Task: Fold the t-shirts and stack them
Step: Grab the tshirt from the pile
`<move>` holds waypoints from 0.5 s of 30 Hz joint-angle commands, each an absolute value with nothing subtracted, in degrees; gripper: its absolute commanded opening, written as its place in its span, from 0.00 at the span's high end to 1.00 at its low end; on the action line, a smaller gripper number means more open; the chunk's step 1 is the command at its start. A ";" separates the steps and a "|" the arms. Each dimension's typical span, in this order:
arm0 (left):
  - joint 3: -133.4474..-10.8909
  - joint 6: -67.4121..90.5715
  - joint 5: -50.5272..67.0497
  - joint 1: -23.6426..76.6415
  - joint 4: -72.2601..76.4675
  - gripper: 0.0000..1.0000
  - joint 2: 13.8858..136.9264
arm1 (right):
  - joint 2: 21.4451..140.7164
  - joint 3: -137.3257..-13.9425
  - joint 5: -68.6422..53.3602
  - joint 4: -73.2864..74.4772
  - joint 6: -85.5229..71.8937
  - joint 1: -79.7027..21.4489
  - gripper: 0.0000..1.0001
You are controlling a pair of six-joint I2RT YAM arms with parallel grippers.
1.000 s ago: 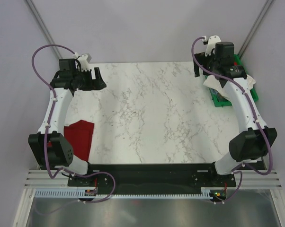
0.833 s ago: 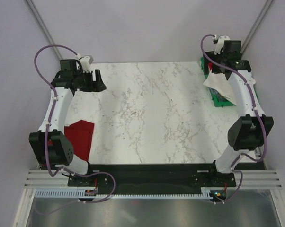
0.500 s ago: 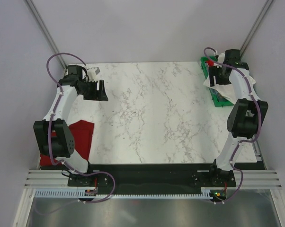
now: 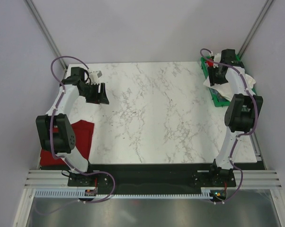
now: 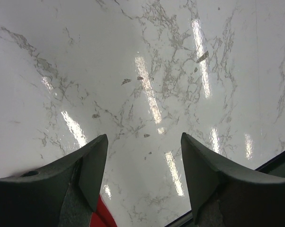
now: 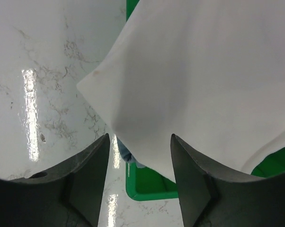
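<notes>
While a red t-shirt [image 4: 82, 135] lies flat at the near left edge of the marble table [image 4: 156, 113], partly hidden behind my left arm, my left claw [image 4: 99, 93] hangs farther off over the veined stone at the far left. Its jaws stand apart and hold nothing. From the left wrist, the two dark fingers [image 5: 85, 179] frame only glossy white marble, with a sliver of the red cloth at the bottom edge between them.

At the far right edge of the table, a white t-shirt [image 4: 212, 84] lies heaped over a green tray [image 4: 221, 102], one corner spilling leftward off the tray onto the marble. My right arm reaches up along that edge. My right claw [image 6: 140, 138] is poised just above the shirt with its jaws parted. From the right wrist, the shirt's lower edge runs across the gap between my fingers [image 6: 85, 184], and neither finger visibly pinches the cloth. The tray's green rim shows below that edge. A scrap of pale blue peeks out from under the shirt beside my left finger; I cannot tell what it is.
</notes>
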State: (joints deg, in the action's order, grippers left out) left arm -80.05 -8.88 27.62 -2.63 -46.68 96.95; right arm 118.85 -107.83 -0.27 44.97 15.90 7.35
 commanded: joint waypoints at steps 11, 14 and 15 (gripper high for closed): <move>-81.39 -9.84 28.56 -2.55 -47.02 0.29 97.12 | 122.08 -113.64 3.51 42.45 16.35 7.47 0.71; -81.39 -9.84 28.74 -2.55 -47.02 0.29 97.38 | 119.63 -113.56 4.04 42.19 16.87 7.47 0.86; -81.47 -9.84 28.91 -2.64 -46.93 0.29 97.30 | 118.05 -113.47 4.04 42.19 17.05 7.38 0.95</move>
